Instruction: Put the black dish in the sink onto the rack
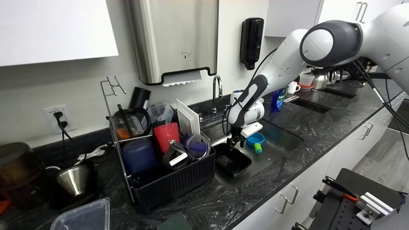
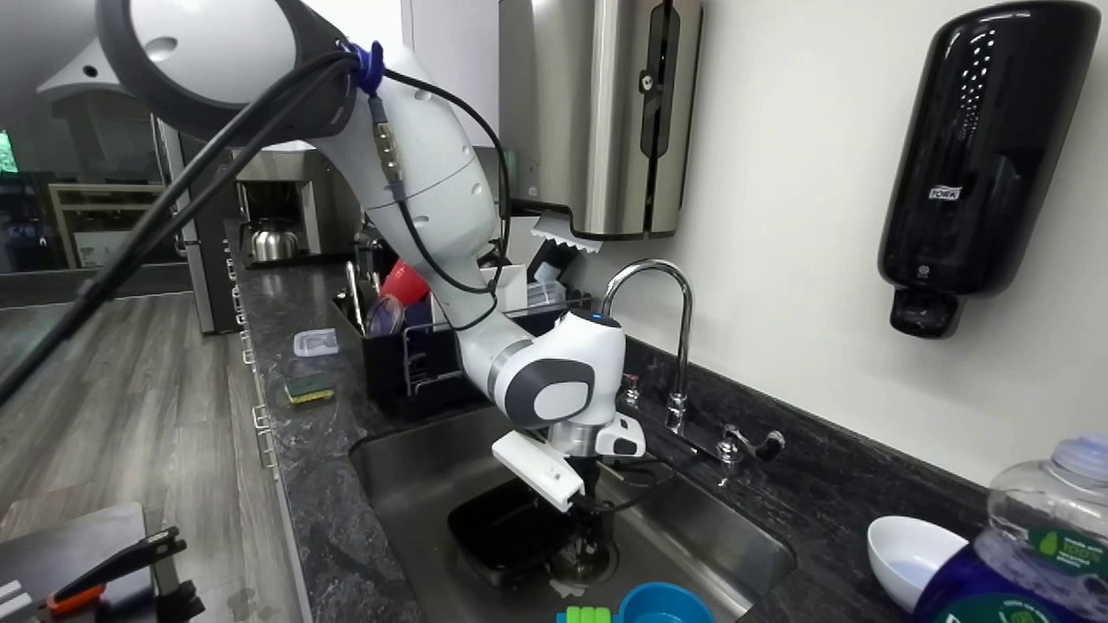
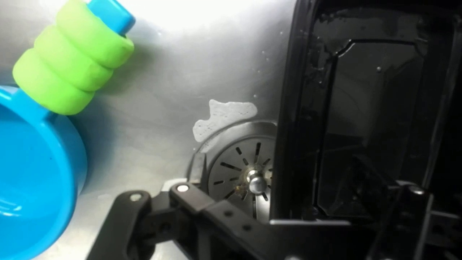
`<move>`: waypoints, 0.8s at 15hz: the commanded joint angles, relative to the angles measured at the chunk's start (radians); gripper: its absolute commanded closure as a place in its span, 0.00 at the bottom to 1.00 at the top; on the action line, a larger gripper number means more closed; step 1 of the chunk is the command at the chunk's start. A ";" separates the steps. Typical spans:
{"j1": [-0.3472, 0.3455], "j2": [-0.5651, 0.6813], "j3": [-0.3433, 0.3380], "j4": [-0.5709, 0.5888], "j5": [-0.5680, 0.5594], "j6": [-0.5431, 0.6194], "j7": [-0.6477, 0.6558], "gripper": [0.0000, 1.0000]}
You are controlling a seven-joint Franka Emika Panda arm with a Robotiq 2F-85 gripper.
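Note:
Flat in the stainless sink (image 1: pixel 277 145) lies the black dish (image 1: pixel 232 162), a glossy rectangular tray, seen in both exterior views. Its near wall and inside fill the right of the wrist view, where the dish (image 3: pixel 375 90) partly covers the drain. My gripper (image 3: pixel 283 168) stands open astride that wall: one finger is above the drain, the other over the dish's inside, and neither visibly presses on it. Beside the sink stands the black rack (image 1: pixel 179 187), crowded with a red cup, a dark blue container, white boards and utensils.
A small blue bowl (image 3: pixel 32 162) with a green ribbed handle (image 3: pixel 72 59) lies in the sink near the dish. The chrome faucet (image 2: pixel 686 346) rises behind my wrist. A white bowl (image 2: pixel 909 554) and soap bottle (image 2: pixel 1008 554) stand on the counter. A sponge (image 2: pixel 309 388) lies near the rack.

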 commanded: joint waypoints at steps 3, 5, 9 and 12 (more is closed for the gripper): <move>-0.036 0.026 0.035 0.048 0.021 -0.029 -0.043 0.00; -0.038 0.033 0.037 0.066 0.021 -0.029 -0.044 0.00; -0.041 0.042 0.038 0.090 0.020 -0.028 -0.045 0.00; -0.044 0.053 0.043 0.102 0.022 -0.027 -0.051 0.00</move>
